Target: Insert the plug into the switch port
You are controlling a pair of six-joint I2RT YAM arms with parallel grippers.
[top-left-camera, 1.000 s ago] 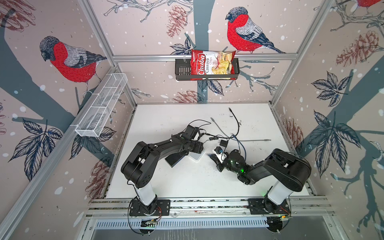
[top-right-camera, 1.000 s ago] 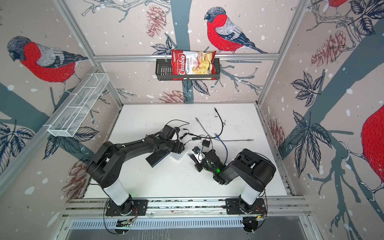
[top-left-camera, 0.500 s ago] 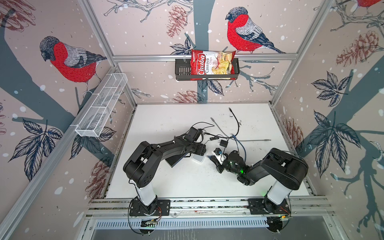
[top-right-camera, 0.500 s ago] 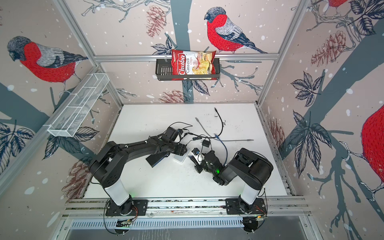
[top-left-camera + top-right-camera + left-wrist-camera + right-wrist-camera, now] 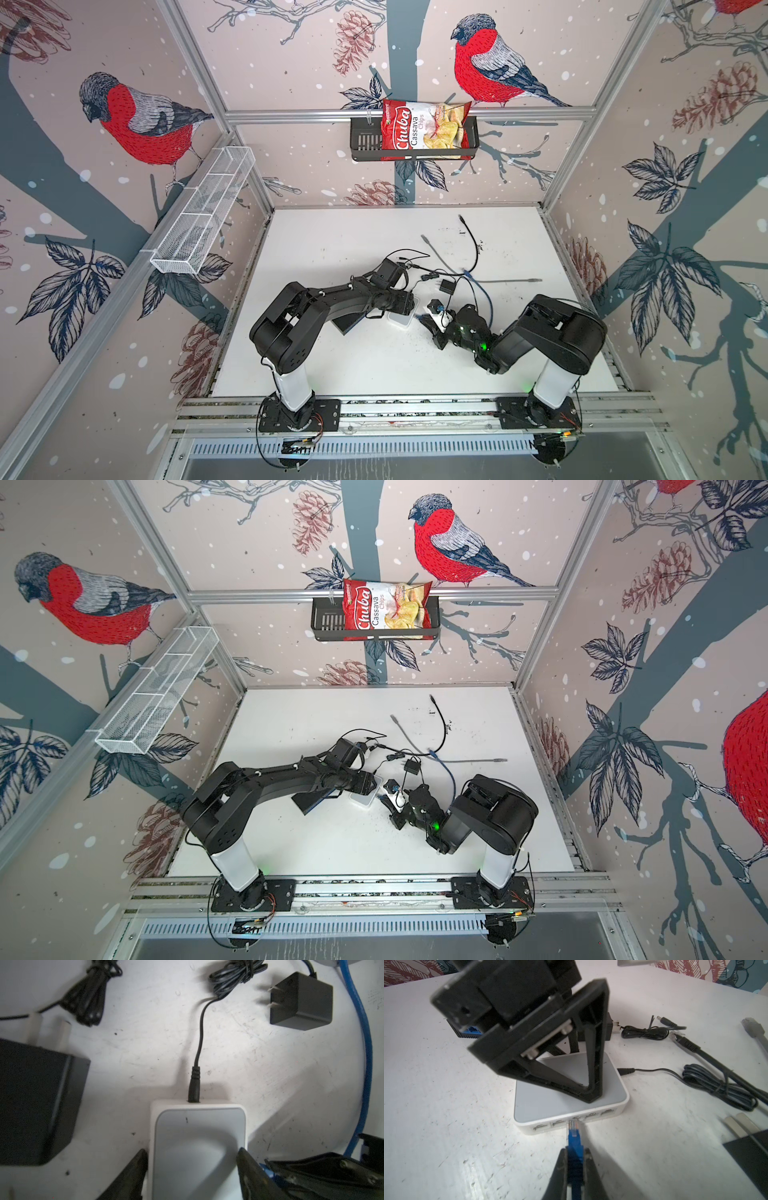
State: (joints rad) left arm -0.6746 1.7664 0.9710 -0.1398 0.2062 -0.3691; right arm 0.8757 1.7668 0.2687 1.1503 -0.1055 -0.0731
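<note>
The switch (image 5: 571, 1095), a white box with a grey top, lies flat on the table, also in both top views (image 5: 400, 322) (image 5: 365, 799). My left gripper (image 5: 192, 1153) (image 5: 406, 309) straddles it, its fingers still open. A row of ports faces my right gripper (image 5: 574, 1152) (image 5: 428, 319), which is shut on the blue plug (image 5: 574, 1136). The plug's clear tip sits at the mouth of the middle port; how deep it goes I cannot tell. Its blue cable (image 5: 490, 299) (image 5: 365, 1064) trails behind.
A black power lead (image 5: 194, 1088) is plugged into the switch's far side, with its adapter (image 5: 301, 1001) close by. A black box (image 5: 35, 1103) lies beside the switch. Loose grey (image 5: 440, 255) and black cables (image 5: 471, 241) lie farther back. A chips bag (image 5: 424, 129) hangs on the rear wall.
My left arm has shifted a little to the right over the switch. The right gripper, with the plug in it, has barely moved.
</note>
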